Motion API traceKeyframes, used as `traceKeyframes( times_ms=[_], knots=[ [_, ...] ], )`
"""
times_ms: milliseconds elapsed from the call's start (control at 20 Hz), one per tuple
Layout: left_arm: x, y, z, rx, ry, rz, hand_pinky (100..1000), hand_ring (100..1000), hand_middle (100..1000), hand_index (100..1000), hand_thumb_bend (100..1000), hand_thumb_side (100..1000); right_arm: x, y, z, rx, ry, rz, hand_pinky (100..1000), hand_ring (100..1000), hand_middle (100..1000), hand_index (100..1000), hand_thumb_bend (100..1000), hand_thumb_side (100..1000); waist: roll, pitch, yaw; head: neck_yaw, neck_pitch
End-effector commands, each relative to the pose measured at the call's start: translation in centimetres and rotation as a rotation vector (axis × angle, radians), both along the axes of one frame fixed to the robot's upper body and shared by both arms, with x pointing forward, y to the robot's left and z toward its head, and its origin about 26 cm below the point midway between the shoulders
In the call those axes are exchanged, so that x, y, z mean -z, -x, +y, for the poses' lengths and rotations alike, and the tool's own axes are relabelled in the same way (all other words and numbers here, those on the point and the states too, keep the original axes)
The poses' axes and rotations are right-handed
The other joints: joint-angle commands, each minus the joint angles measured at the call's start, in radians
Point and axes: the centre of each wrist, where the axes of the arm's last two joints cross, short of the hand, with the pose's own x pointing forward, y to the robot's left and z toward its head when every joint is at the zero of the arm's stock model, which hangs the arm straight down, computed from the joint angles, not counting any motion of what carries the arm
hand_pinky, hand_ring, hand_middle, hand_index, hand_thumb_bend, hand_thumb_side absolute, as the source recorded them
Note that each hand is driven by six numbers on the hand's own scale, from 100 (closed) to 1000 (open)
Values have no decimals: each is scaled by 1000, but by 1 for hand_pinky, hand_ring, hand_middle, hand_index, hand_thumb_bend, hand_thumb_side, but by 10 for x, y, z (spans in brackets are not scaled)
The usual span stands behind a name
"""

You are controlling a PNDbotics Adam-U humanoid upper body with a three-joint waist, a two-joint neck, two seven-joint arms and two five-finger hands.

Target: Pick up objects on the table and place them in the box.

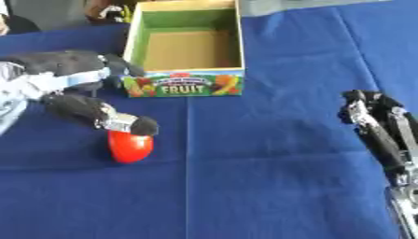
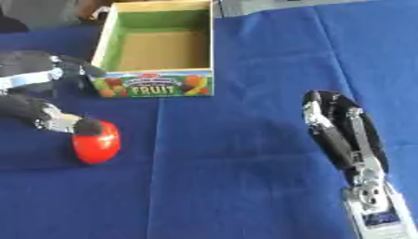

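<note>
A red round object (image 1: 129, 147) lies on the blue cloth at the left, in front of the box. My left hand (image 1: 69, 79) comes in from the left above it; its thumb (image 1: 104, 115) hovers over the object's top while the other fingers (image 1: 114, 65) spread toward the box's front left corner. The box (image 1: 187, 46) stands at the back centre, open-topped with green inner walls, a brown floor and a "FRUIT" label on the front; nothing shows inside it. My right hand (image 2: 339, 130) hovers at the right, fingers straight and pointing away, holding nothing.
A blue cloth (image 1: 269, 163) covers the table, with creases running across it. Dark shapes of people show at the far left edge behind the box.
</note>
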Motion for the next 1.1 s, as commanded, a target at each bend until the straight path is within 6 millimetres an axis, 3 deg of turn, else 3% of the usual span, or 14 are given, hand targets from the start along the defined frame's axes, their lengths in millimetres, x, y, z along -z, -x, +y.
traceKeyframes(
  times_ms=[50, 250, 400, 700, 1100],
  knots=[
    [-5, 2, 10, -29, -39, 15, 591, 810, 886, 1000, 935, 978, -6, 3, -1, 2, 17, -22, 642, 598, 513, 712, 100, 657, -2, -19, 0, -4, 2],
    [4, -4, 14, -49, -69, 50, 605, 821, 900, 1000, 906, 947, -5, 3, 0, 0, 17, -17, 641, 598, 513, 712, 100, 658, 0, -19, 1, -3, 3],
    [13, -11, 16, -75, -89, 71, 597, 826, 916, 1000, 806, 873, -5, 3, 0, -3, 17, -16, 641, 597, 512, 711, 100, 658, 0, -19, 1, -1, 0],
    [29, -26, 16, -101, -110, 118, 495, 796, 912, 1000, 799, 855, -5, 3, 1, -5, 16, -11, 642, 598, 512, 711, 100, 659, 0, -15, -5, 2, -1],
    [39, -44, 16, -146, -119, 143, 465, 779, 884, 1000, 794, 877, -5, 3, 3, -14, 17, -8, 642, 598, 511, 709, 100, 659, 1, -9, -10, 8, -5]
  ],
)
